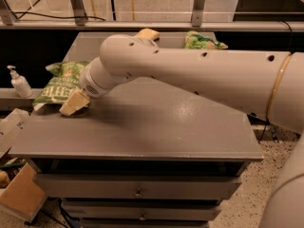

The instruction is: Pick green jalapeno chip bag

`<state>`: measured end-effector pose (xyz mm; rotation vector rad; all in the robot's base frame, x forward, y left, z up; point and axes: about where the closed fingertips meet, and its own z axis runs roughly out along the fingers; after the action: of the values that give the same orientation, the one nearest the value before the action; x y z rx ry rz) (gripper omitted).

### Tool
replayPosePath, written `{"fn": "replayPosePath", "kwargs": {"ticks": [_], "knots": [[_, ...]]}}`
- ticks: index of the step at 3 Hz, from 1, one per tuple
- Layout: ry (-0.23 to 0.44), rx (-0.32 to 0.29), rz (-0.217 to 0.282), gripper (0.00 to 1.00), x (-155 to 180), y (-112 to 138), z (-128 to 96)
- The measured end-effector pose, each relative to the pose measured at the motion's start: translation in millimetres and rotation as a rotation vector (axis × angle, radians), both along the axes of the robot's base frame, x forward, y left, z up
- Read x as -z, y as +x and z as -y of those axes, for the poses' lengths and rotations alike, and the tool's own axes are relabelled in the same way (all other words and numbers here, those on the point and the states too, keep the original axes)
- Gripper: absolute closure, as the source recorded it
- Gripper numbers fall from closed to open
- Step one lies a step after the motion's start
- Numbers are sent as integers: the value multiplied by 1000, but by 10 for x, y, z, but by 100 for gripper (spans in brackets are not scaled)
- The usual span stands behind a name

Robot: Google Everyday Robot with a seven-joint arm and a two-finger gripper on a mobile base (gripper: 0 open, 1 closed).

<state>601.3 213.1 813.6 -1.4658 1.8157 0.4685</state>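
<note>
Green bag (pixel 57 82) lies flat by the table's (pixel 156 127) left edge, easy for us to reach. Our claw (pixel 73 103) rests at its near corner to grab it; open or closed, we cannot tell.

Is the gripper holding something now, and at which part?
It cannot be told. The gripper is at the near right corner of the green jalapeno chip bag, which lies on the table, but no grasp shows.
</note>
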Motion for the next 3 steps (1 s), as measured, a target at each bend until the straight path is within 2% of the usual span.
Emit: {"fn": "replayPosePath", "kwargs": {"ticks": [2,3], "knots": [[-1,0,0,86,-62,-1,1],[-1,0,0,100,-62,-1,1]]}}
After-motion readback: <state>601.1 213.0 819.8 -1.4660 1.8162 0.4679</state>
